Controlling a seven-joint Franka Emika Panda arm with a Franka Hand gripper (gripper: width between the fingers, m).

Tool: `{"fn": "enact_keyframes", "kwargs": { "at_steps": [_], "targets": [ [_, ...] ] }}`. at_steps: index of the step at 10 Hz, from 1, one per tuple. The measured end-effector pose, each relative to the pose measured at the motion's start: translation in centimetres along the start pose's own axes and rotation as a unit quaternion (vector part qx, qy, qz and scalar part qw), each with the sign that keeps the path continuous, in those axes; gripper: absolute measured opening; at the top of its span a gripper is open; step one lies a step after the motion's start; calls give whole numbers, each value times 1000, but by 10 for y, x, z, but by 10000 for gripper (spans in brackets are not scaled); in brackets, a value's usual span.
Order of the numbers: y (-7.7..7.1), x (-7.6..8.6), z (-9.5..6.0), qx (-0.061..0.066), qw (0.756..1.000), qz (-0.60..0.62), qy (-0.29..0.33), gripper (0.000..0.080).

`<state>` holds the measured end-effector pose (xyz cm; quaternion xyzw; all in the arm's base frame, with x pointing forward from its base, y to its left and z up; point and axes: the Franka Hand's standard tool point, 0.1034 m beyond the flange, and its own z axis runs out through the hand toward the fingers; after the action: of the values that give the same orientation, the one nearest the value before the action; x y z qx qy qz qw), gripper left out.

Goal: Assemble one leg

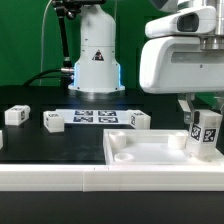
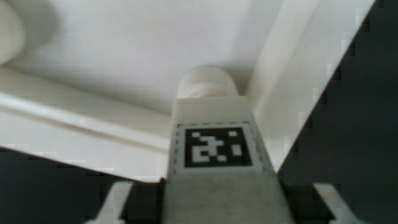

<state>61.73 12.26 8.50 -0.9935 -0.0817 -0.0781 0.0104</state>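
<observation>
My gripper (image 1: 205,118) is shut on a leg (image 1: 205,135), a small white oblong block with a black-and-white tag. It holds the leg about upright, its lower end at the right corner of the large white tray-like panel (image 1: 140,152) in the exterior view. In the wrist view the leg (image 2: 217,120) runs out from between my fingers (image 2: 118,200), tag facing the camera, and its rounded tip meets the panel's raised rim (image 2: 71,110). I cannot tell whether the tip sits in a socket. My gripper (image 2: 217,208) shows its white body and fingers in the exterior view.
Four more legs lie on the black table: three at the exterior view's left (image 1: 15,116) (image 1: 53,121) and one behind the panel (image 1: 140,120). The marker board (image 1: 95,117) lies in front of the arm's base (image 1: 97,60).
</observation>
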Motion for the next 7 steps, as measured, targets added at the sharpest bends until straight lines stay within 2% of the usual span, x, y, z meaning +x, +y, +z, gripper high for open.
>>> {"fn": "enact_keyframes", "kwargs": {
  "at_steps": [3,6,7],
  "targets": [
    [1,-1,1,-3,988,157,12,294],
    [-2,-4,2,-4,935,354,19,294],
    [-5,-6,2,-6,900,436,14,294]
  ]
}}
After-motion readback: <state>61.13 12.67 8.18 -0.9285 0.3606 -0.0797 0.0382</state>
